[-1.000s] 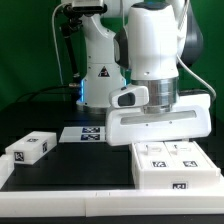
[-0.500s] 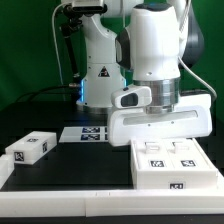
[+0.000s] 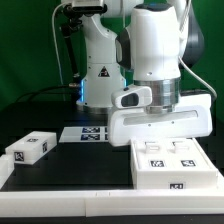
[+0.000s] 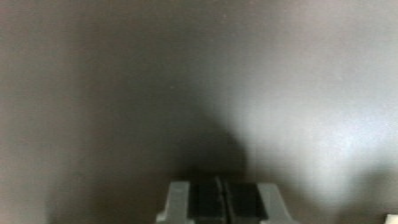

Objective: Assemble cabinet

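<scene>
The white cabinet body (image 3: 175, 165), a boxy part with several black-and-white tags on top, lies on the table at the exterior view's right. A small white tagged block (image 3: 30, 148) lies apart at the left. The arm's wide white hand (image 3: 160, 122) hangs just above the far edge of the cabinet body, and its fingertips are hidden there. In the wrist view my gripper (image 4: 217, 205) has its two fingers pressed close together with nothing seen between them. They face the blurred dark table top very close ahead.
The marker board (image 3: 85, 133) lies flat on the dark table between the block and the arm's base (image 3: 98, 75). A white ledge (image 3: 60, 205) runs along the table's near edge. Cables hang behind the arm.
</scene>
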`<state>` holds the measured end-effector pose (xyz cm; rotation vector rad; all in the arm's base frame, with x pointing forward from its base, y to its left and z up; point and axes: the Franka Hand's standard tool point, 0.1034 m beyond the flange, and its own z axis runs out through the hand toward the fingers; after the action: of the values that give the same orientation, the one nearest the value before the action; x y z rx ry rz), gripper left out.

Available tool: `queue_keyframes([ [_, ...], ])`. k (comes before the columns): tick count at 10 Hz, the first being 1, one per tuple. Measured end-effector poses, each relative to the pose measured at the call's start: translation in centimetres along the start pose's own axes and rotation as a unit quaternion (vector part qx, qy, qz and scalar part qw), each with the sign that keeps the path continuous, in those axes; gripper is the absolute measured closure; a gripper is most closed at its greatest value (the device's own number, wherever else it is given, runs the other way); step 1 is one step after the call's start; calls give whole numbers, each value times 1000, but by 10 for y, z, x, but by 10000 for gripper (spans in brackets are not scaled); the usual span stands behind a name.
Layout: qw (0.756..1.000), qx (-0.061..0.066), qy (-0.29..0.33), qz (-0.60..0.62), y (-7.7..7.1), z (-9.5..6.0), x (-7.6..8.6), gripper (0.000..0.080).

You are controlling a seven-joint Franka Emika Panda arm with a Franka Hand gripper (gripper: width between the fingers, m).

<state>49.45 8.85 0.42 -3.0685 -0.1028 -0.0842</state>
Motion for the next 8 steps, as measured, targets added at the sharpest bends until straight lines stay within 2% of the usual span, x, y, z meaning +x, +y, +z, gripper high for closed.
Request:
queue_keyframes([
  [4,1000,-6,-13,-26,8,-50,13,798],
  [8,999,-8,-29,-39,10,-86,28,798],
])
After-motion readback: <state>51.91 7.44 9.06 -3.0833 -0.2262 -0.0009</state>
